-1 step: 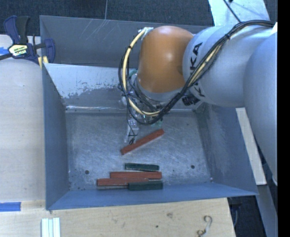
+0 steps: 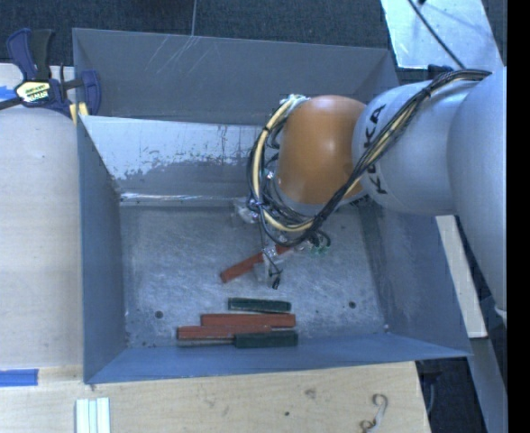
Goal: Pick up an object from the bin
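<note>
Working at the right end of the tilted red-brown bar (image 2: 241,268), we should centre our gripper (image 2: 272,269) on it before lifting; whether it is open or closed, we cannot tell.

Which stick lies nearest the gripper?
The slanted reddish-brown stick at mid-floor, beside the gripper; the other sticks lie level, grouped by the front wall.

Tool (image 2: 272,267) at bin (image 2: 103,242) centre; single bar (image 2: 241,268) just left; bar group (image 2: 238,328) nearer front wall.
</note>
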### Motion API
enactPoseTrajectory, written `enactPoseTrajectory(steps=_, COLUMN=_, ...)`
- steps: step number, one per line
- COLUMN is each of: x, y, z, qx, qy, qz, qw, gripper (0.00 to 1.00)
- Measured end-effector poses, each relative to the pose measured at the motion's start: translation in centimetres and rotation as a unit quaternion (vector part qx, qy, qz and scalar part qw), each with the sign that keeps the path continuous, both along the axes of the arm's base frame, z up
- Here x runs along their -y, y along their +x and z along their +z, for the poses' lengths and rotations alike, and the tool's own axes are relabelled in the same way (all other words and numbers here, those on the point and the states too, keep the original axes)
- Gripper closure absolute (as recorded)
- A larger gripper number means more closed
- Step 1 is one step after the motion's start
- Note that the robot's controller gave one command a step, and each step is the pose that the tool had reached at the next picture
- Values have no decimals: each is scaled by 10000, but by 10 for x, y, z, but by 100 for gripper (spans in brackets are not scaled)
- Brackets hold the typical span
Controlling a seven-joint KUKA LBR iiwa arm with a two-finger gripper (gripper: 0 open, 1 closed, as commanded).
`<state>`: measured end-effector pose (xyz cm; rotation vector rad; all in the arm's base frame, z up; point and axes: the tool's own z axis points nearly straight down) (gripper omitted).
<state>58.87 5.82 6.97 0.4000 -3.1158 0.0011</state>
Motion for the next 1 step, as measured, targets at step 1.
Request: enactPoseTrajectory(steps=1, x=-4, y=-1, z=32, qx=34, qy=14, qz=-1608, qw=9870, gripper=0)
